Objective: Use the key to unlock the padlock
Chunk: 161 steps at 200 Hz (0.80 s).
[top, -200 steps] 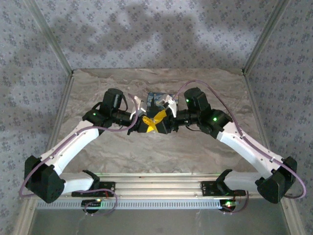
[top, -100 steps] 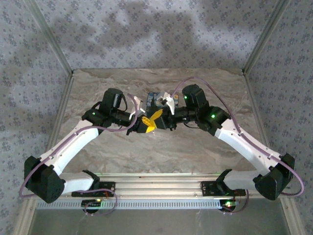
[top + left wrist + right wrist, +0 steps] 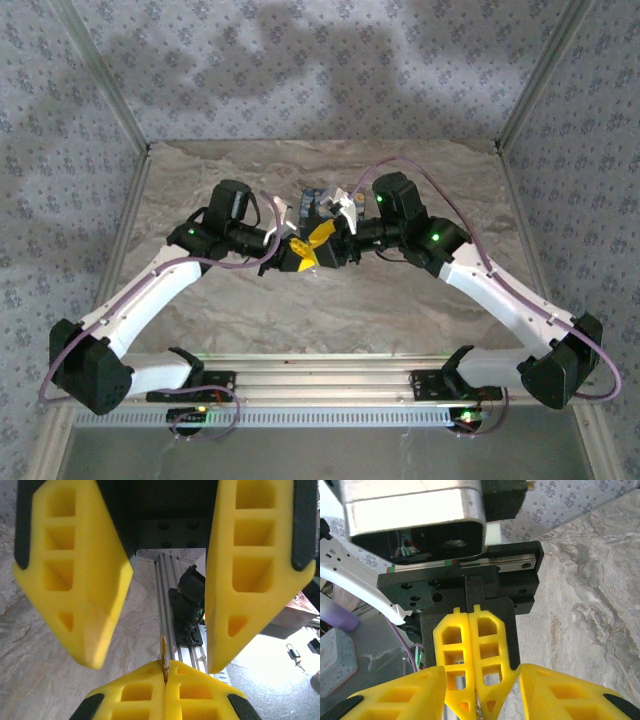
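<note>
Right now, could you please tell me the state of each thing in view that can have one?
Left fingers: shut on the key.
Key: pinched between the left fingers, tip poking out.
Right fingers: open, one on either side of the left fingers' tips.

key [image 3: 163, 656]: thin brass blade | upright, edge-on | pinched in left gripper [image 3: 165, 669]
</note>
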Each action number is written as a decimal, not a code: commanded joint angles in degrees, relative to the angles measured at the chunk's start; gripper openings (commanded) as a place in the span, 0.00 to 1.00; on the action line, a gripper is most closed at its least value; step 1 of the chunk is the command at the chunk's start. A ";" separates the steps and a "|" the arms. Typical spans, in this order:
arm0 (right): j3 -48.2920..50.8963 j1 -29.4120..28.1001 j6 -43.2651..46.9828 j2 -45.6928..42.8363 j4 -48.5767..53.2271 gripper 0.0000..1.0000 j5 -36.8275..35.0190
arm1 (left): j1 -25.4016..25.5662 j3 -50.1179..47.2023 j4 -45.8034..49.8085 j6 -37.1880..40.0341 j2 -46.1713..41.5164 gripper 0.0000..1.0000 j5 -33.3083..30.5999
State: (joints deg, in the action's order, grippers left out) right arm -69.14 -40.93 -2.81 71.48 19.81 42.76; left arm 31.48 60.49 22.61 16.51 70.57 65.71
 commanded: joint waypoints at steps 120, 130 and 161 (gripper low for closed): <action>1.65 0.76 -1.85 -0.57 0.09 0.00 -0.23 | -0.72 1.46 -4.50 -5.06 -1.93 0.18 -5.20; 1.96 0.76 -1.72 -1.62 0.25 0.00 -3.95 | -0.73 -0.48 -7.74 -6.98 -3.66 0.30 -8.71; 4.55 1.32 -2.85 -6.40 -2.32 0.00 -21.23 | -0.80 -4.91 -12.03 -12.66 -8.21 0.52 -24.63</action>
State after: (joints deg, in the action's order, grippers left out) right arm -66.37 -40.21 -4.25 69.78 18.46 35.97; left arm 30.96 57.91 16.49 9.78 66.24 54.19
